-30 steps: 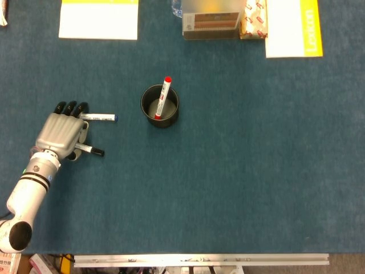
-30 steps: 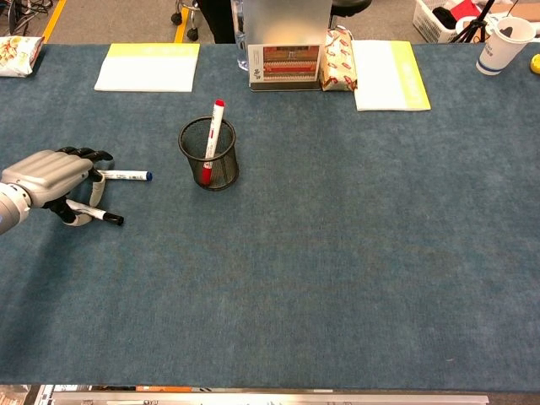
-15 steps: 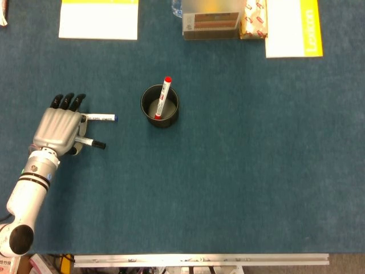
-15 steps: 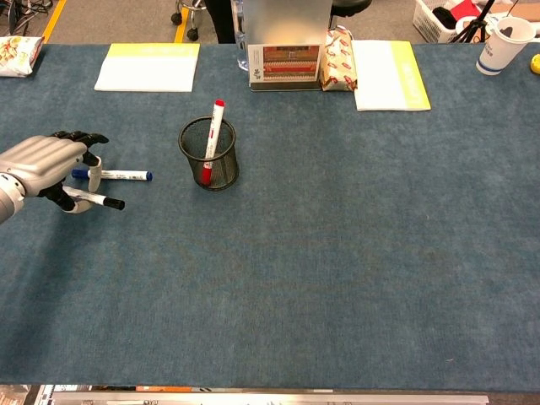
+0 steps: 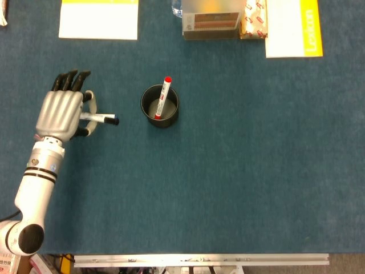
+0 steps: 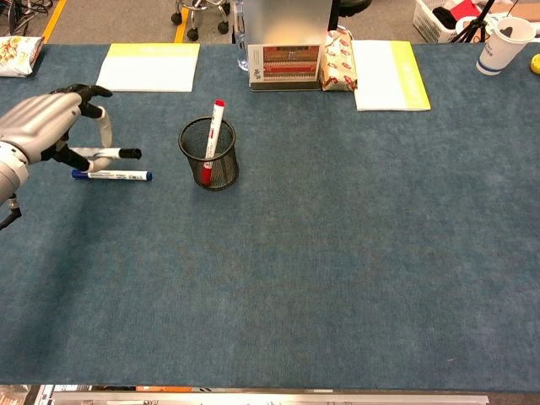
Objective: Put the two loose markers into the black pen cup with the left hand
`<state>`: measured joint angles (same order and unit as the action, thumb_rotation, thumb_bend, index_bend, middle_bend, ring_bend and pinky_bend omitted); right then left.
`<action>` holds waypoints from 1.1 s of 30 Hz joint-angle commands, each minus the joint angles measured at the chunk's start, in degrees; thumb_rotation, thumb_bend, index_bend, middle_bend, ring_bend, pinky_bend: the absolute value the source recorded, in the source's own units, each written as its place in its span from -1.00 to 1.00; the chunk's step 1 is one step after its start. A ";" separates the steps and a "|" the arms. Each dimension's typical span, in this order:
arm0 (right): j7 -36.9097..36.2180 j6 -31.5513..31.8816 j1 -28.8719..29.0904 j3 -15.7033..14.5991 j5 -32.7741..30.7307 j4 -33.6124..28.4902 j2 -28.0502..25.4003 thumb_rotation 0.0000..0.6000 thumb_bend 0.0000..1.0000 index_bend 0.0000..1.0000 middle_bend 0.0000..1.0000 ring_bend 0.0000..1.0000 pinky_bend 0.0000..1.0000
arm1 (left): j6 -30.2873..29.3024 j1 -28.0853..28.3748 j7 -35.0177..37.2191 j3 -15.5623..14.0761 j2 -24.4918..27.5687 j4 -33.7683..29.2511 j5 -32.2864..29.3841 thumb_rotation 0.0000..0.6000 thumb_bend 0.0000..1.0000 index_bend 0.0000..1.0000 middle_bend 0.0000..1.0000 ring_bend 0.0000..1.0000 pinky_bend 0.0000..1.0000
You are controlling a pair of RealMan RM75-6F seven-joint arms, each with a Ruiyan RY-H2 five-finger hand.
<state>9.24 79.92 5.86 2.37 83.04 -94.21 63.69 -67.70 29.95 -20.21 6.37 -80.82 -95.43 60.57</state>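
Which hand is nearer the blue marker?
Left. The left hand hangs just above the blue marker, holding the black marker. The right hand is in neither view.

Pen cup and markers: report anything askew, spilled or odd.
Nothing stands out. The pen cup stands upright, with a red marker leaning inside it. The left hand holds a black-capped marker off the table, and a blue-capped marker lies flat below it. Nothing is spilled.
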 commanded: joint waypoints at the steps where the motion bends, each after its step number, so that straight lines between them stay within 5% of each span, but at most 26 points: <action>1: 0.00 0.00 0.00 0.00 -0.01 0.00 0.00 1.00 -0.77 -0.05 -0.22 -0.16 -0.12 | -2.70 -0.31 1.98 2.42 -1.80 1.42 2.46 1.00 -0.44 0.33 -0.77 -0.97 -0.86; 19: -0.03 -0.31 0.07 -0.11 -0.04 0.00 -0.02 1.00 -0.77 -0.05 -0.22 -0.16 -0.12 | -8.06 0.68 8.49 12.56 -10.94 3.08 -1.81 1.00 -0.42 0.39 -0.75 -0.97 -0.86; 33: -0.03 -0.61 0.17 -0.16 -0.16 0.10 0.00 1.00 -0.77 -0.05 -0.22 -0.16 -0.12 | -4.56 0.85 13.87 19.57 -13.59 0.37 -14.07 1.00 -0.34 0.41 -0.75 -0.97 -0.86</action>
<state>9.20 79.31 6.04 2.20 82.88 -94.12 63.69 -73.25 30.67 -7.37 24.86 -94.03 -94.69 47.86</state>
